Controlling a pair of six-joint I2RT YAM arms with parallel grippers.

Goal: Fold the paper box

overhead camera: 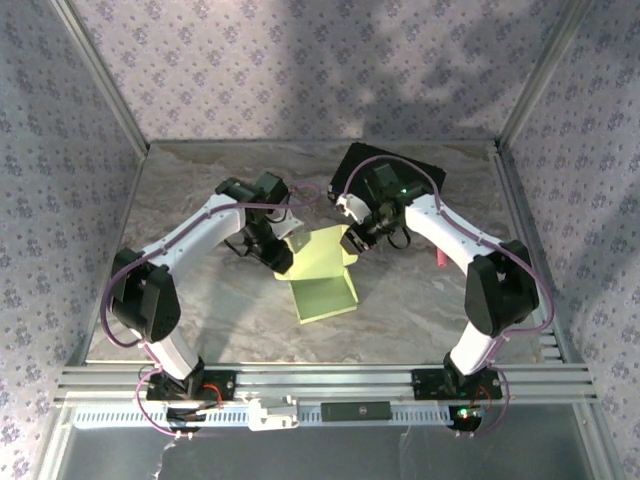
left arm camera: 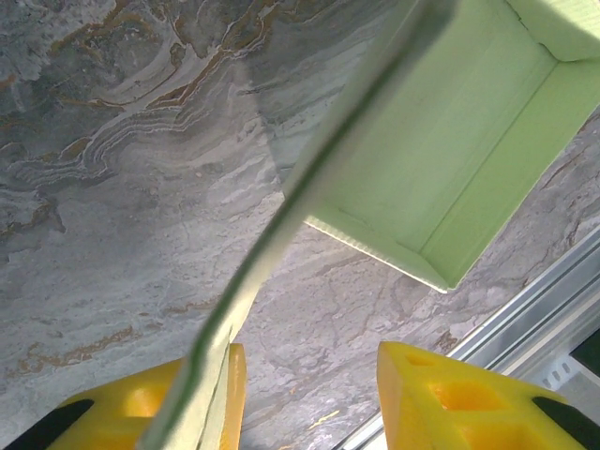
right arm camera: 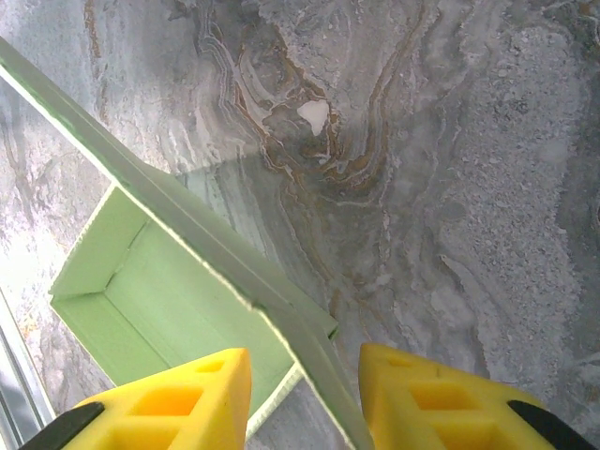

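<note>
I am reading this as the middle of the fold: the tray is formed and the raised lid panel is waiting to be brought over. On the left, I am holding the left gripper (overhead camera: pixel 283 250) at the panel's edge with its jaws spread; in the left wrist view the card is lying against one yellow finger (left arm camera: pixel 202 398) while the other is standing well apart, so nothing is being pinched. At the table's centre the paper box (overhead camera: pixel 325 290) is sitting with its shallow tray facing up, and the tray (left arm camera: pixel 441 159) is showing bare green card inside, nothing in it. On the right, I am straddling the same panel with the right gripper (overhead camera: pixel 352 240), jaws likewise released, card between them against the right-hand finger, with a gap only on the other side. Next I am expecting to need both closing on the panel together, then swinging it down evenly. Behind the right arm a black box (overhead camera: pixel 425 170) is lying; I cannot tell its contents.
</note>
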